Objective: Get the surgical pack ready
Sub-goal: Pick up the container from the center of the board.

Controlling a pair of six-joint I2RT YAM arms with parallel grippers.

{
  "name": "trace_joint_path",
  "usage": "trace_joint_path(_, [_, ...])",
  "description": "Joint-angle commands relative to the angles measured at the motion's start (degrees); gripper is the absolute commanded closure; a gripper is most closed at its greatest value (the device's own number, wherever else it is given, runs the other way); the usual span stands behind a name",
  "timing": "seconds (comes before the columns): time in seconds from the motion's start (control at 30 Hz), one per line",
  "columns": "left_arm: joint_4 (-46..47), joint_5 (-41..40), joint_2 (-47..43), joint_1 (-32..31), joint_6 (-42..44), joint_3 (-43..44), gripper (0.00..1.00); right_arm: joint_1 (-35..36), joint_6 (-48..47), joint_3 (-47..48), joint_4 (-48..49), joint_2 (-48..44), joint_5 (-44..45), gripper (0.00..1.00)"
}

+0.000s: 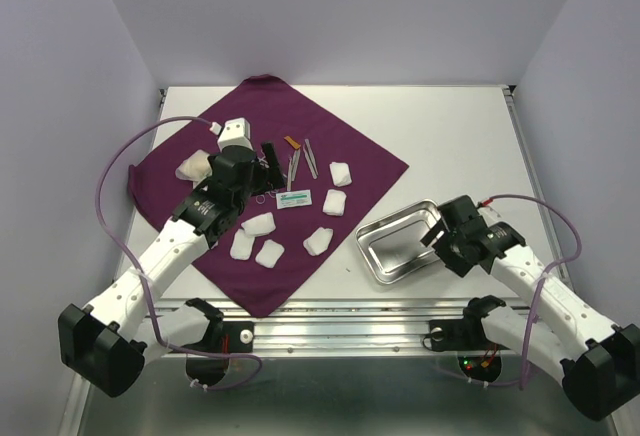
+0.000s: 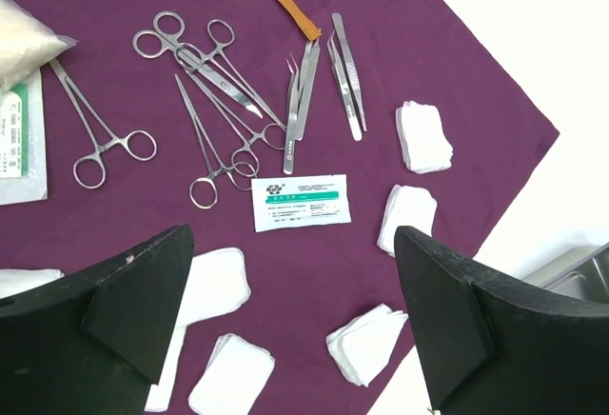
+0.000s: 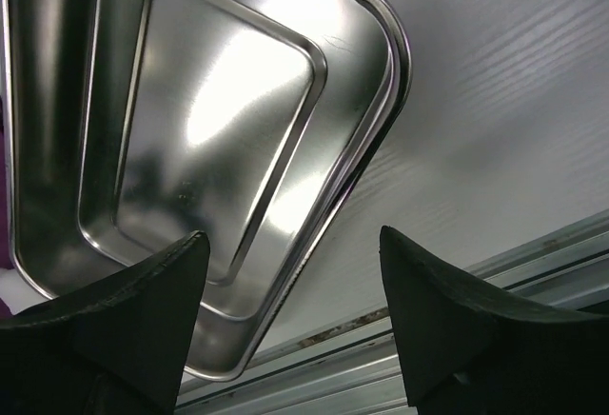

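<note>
A dark purple cloth [image 1: 350,161] [image 2: 314,272] lies spread as a diamond on the white table. On it are several white gauze pads [image 1: 258,224] [image 2: 366,344], several thin metal instruments [image 1: 300,161] [image 2: 219,101] and a small suture packet [image 1: 294,199] [image 2: 301,202]. My left gripper [image 1: 262,171] [image 2: 293,234] hovers open above the cloth, with gauze pads below its fingers and nothing held. The shiny steel tray [image 1: 400,241] [image 3: 219,129] sits empty on the table right of the cloth. My right gripper [image 1: 435,236] [image 3: 292,234] is open, its fingers on either side of the tray's near right rim.
A clear bag of white material [image 1: 192,166] [image 2: 24,49] and a green-printed packet [image 2: 14,139] lie at the cloth's left side. An orange strip [image 2: 298,15] lies beyond the tweezers. The table's metal front rail [image 1: 340,321] [image 3: 428,339] runs just in front of the tray.
</note>
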Motion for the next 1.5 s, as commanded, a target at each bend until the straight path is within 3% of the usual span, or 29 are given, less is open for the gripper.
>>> trace_joint_path(0.0, [1.6,0.9,-0.1,0.2,0.6,0.4,0.01,1.1,2.4,-1.7,3.2,0.5,-2.5,0.23])
trace_joint_path(0.37, [1.2,0.6,0.9,0.1,1.2,1.3,0.01,1.7,3.6,-4.7,7.4,1.3,-3.7,0.48])
trace_joint_path(0.9, [1.3,2.2,3.5,0.1,1.8,2.8,0.01,2.7,3.0,-5.8,10.5,4.7,-4.5,0.60])
trace_joint_path(1.0, [1.1,2.8,3.8,0.2,1.9,3.2,0.01,2.7,2.9,-5.4,10.5,5.4,-4.7,0.72])
trace_joint_path(1.23, [0.8,3.1,4.0,0.2,2.3,4.2,0.01,2.7,-0.8,0.9,5.3,5.5,1.2,0.98])
trace_joint_path(1.47, [0.1,3.0,3.4,0.2,2.7,4.9,0.01,2.7,-9.3,10.7,-0.7,6.1,9.0,0.99])
